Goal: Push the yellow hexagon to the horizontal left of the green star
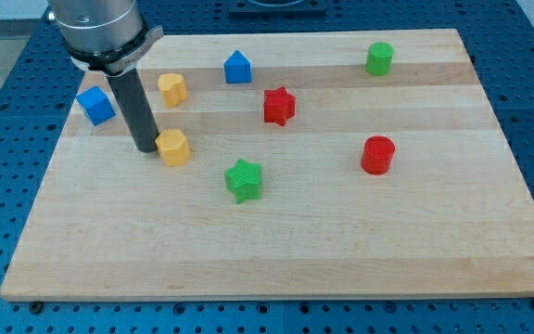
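Note:
The yellow hexagon (173, 147) lies on the wooden board left of centre. The green star (244, 179) lies to its right and a little lower in the view. My tip (146, 148) rests on the board right against the hexagon's left side, touching it or nearly so. The dark rod rises from there toward the view's top left.
A yellow heart-like block (171, 88) and a blue cube (95, 105) lie above the tip. A blue house-shaped block (237, 67), a red star (279, 106), a green cylinder (379, 57) and a red cylinder (377, 154) lie farther right. The board's left edge (44, 172) is near.

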Available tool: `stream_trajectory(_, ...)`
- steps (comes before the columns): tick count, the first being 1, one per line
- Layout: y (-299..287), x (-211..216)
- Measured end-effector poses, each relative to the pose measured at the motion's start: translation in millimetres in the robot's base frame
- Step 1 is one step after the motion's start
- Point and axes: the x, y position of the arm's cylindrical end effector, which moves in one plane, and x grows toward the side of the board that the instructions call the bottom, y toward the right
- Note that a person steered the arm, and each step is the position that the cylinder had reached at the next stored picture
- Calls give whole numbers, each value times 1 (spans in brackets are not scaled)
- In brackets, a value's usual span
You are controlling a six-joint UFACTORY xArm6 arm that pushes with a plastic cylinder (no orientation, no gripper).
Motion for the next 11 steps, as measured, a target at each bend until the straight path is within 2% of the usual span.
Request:
stream_trajectory(1, 0, -7)
stream_trajectory(2, 31, -36)
stream_trajectory(3, 80, -38)
stream_trajectory(4, 91, -7)
stream_trajectory(5, 60, 25)
stream_trajectory(6, 52, 24)
stream_trajectory(8, 77, -29)
stream_trajectory(9, 37, -22)
stream_trajectory(10, -14, 12)
stream_trajectory(11, -26, 28)
